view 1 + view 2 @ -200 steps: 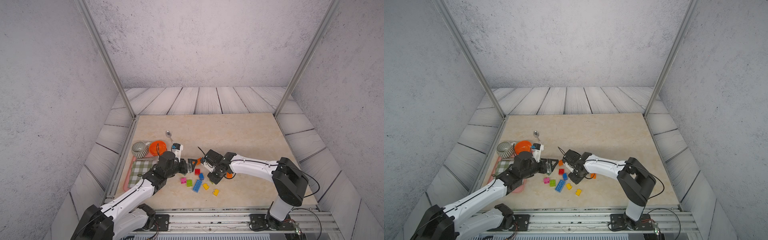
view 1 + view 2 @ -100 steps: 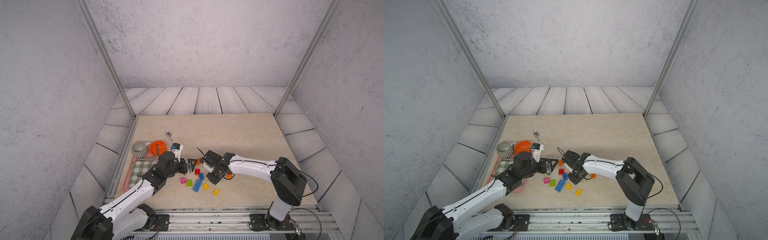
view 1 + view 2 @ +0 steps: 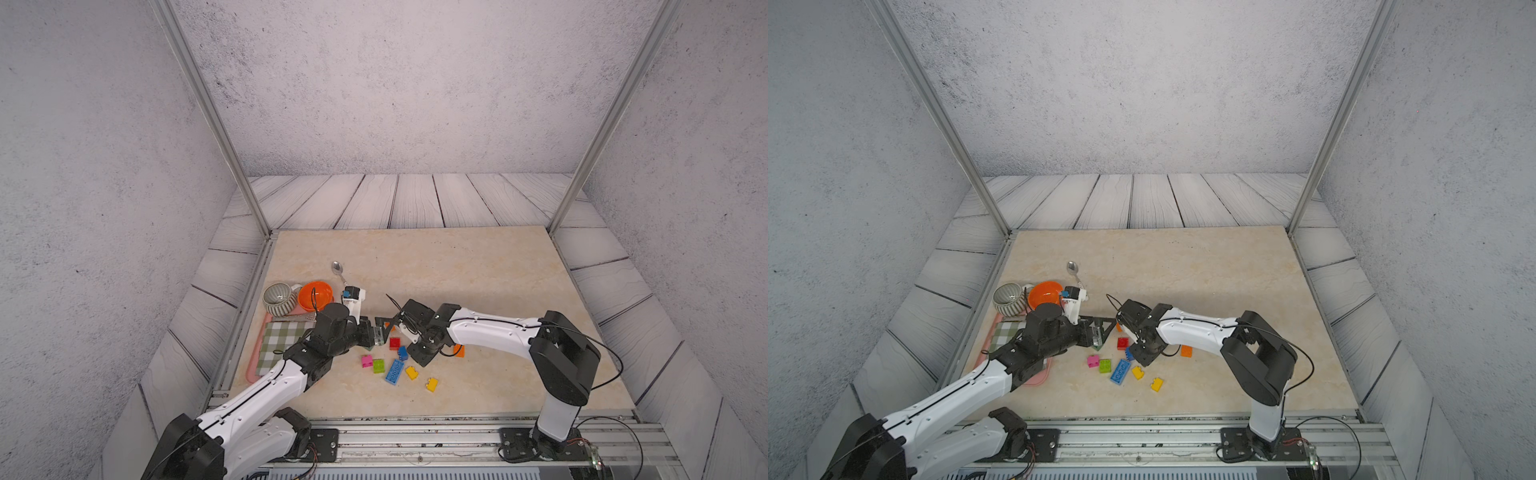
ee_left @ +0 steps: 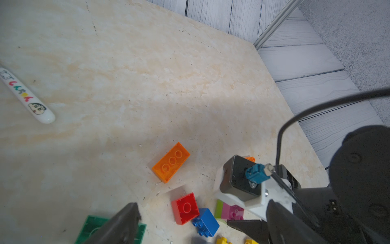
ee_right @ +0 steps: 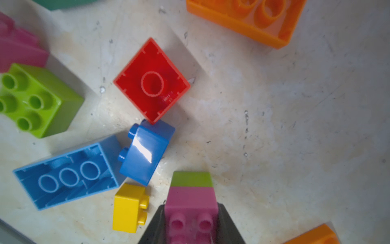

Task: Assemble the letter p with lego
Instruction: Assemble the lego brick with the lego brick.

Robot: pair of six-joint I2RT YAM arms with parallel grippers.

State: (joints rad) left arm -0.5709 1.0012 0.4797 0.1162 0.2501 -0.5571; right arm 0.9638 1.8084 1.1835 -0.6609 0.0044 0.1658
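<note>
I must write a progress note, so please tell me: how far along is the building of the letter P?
Done: only a pink brick and a lime brick look joined. In hand: the right tool grips that pair; the left tool is open by the green brick. Left: the red brick, long blue brick, orange brick and yellow brick lie loose, so no letter shape exists yet.

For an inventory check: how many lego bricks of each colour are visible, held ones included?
Orange bricks: 2
Red bricks: 1
Blue bricks: 2
Pink bricks: 2
Lime bricks: 2
Yellow bricks: 2
Green bricks: 1
Total: 12
</note>
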